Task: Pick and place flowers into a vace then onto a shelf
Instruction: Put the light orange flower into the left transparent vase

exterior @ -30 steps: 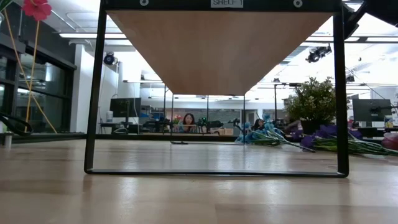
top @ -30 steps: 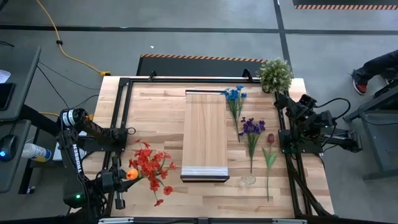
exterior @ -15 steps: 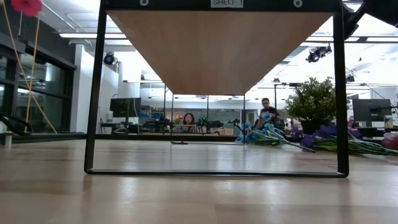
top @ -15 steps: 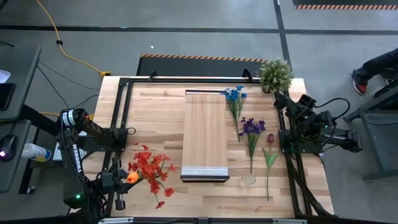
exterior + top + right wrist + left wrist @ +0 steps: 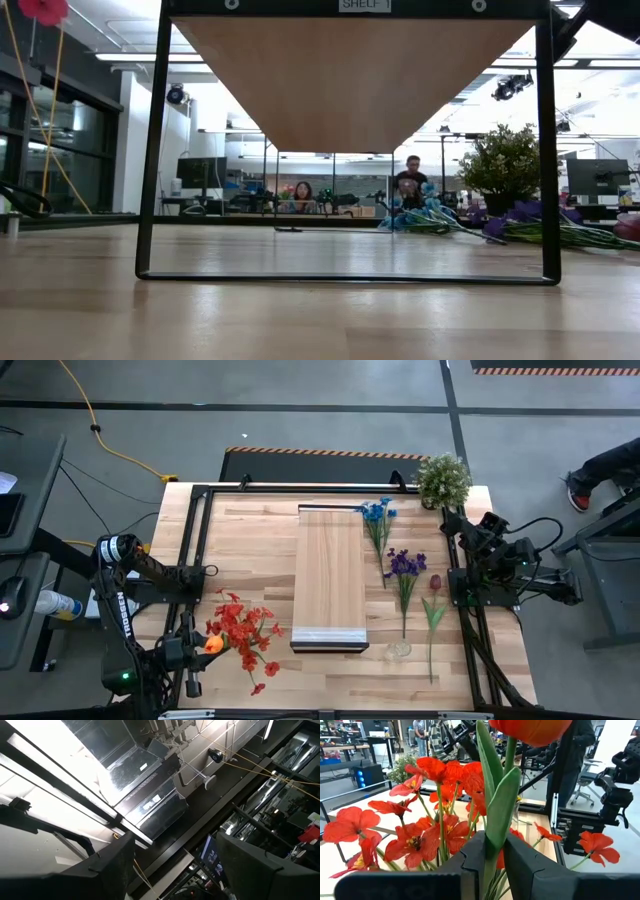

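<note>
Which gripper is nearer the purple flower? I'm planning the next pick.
Right. The right gripper sits at the table's right edge beside the purple flower; the left gripper is across the shelf.

The desk point(image 5: 255, 550) is made of light wooden slats with a smooth, faintly satin finish, and the shelf point(image 5: 330, 575) is a smooth plank of pale wood with visible grain, carried on a thin matt black metal frame point(image 5: 152, 150). The red flowers point(image 5: 427, 805) have cloth-like, matt petals and smooth, slightly glossy plastic stems and leaves. The left tool point(image 5: 492, 870) looks like matt dark plastic. The small vase point(image 5: 399, 650) appears clear and glassy. The floor point(image 5: 330, 430) around the desk is dull grey and smooth.
</note>
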Tool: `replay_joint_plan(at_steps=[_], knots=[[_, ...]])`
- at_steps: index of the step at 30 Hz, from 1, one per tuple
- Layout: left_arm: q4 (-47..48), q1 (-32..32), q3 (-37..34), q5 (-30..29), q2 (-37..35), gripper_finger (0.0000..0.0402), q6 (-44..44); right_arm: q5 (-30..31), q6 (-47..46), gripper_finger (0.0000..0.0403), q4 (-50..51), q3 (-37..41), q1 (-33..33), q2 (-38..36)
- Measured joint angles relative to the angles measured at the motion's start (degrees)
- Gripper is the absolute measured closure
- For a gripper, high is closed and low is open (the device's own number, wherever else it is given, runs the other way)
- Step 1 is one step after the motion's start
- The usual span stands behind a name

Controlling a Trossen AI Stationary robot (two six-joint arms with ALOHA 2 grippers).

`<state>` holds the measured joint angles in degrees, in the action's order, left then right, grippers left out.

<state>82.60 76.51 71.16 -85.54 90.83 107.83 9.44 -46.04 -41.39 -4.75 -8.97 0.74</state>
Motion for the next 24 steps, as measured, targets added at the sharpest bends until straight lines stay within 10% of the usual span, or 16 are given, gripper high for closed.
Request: replay_joint_plan(at_steps=[24], knots=[[0.03, 0.0, 0.0, 4.2, 0.02, 0.028, -2.77, -0.9, -0.04, 0.0136, -0.02, 0.0, 0.02, -0.01]])
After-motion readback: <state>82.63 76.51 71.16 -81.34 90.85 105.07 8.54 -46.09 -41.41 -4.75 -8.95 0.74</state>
